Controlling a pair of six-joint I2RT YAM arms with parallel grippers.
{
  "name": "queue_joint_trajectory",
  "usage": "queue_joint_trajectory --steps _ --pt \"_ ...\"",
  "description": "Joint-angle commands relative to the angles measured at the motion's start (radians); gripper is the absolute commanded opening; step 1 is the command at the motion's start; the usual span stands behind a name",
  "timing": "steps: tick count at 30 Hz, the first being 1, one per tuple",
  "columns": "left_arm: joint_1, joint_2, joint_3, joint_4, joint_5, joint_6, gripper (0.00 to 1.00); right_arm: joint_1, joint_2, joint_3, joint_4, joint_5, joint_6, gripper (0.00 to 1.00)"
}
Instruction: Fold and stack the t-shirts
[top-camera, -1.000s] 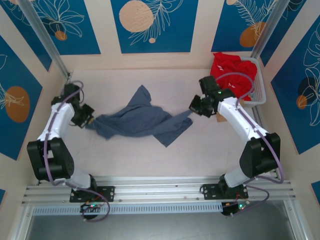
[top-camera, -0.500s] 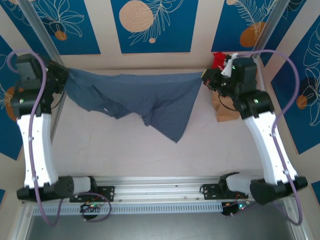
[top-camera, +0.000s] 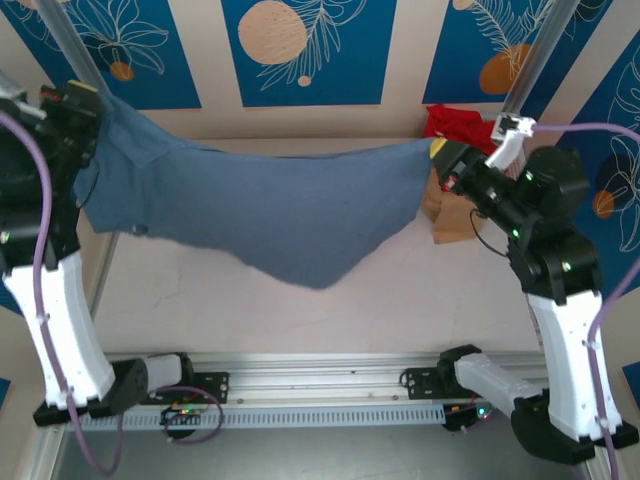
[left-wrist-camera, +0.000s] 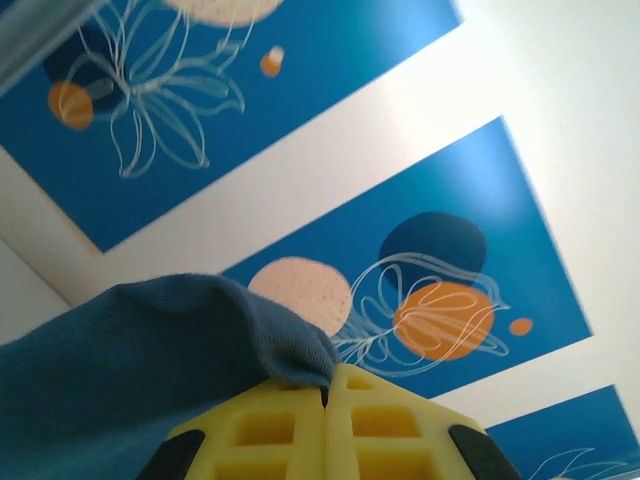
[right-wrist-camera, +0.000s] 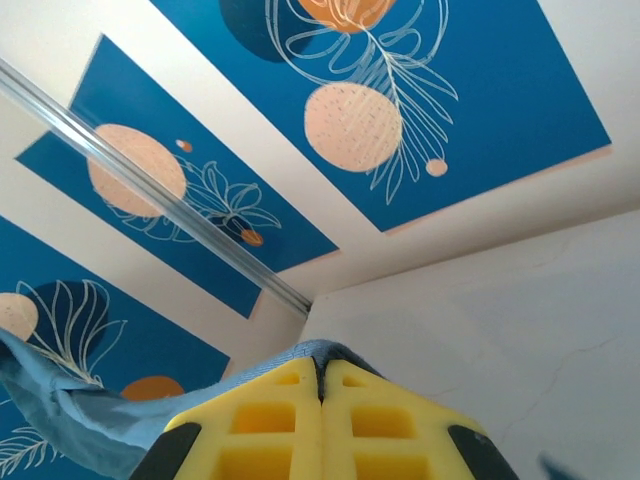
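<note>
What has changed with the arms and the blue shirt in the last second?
The left gripper and right gripper swung up and apart, lifting the blue-grey t-shirt off the table and stretching it wide in midair, each shut on an end of it. The red t-shirts stayed at the far right.

blue-grey t-shirt (top-camera: 270, 215): 1 | red t-shirt heap (top-camera: 455, 122): 1 | arms (top-camera: 60, 300): 2 | brown object (top-camera: 452, 215): 1

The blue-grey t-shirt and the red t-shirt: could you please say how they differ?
The blue-grey t-shirt hangs spread above the table; the red t-shirt lies bunched at the far right. The left gripper and right gripper pinch the blue-grey one; nothing holds the red one. Both are plain cloth.
</note>
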Motion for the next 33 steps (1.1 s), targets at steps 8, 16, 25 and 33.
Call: queue_joint_trajectory --steps 8,16,25,33 --pt "-0.005 0.45 0.179 0.132 0.275 -0.024 0.0 -0.098 0.414 0.06 0.288 -0.175 0.098 0.0" --pt "0.011 0.697 0.7 0.158 0.322 -0.079 0.0 -0.178 0.686 0.526 0.126 -0.304 0.072 0.0" --pt "0.011 0.381 0.525 0.152 0.256 0.031 0.0 -0.291 0.638 0.608 0.144 -0.356 0.136 0.0" --pt "-0.085 -0.133 -0.591 0.195 0.175 0.038 0.0 -0.254 0.475 0.043 0.088 -0.283 0.116 0.0"
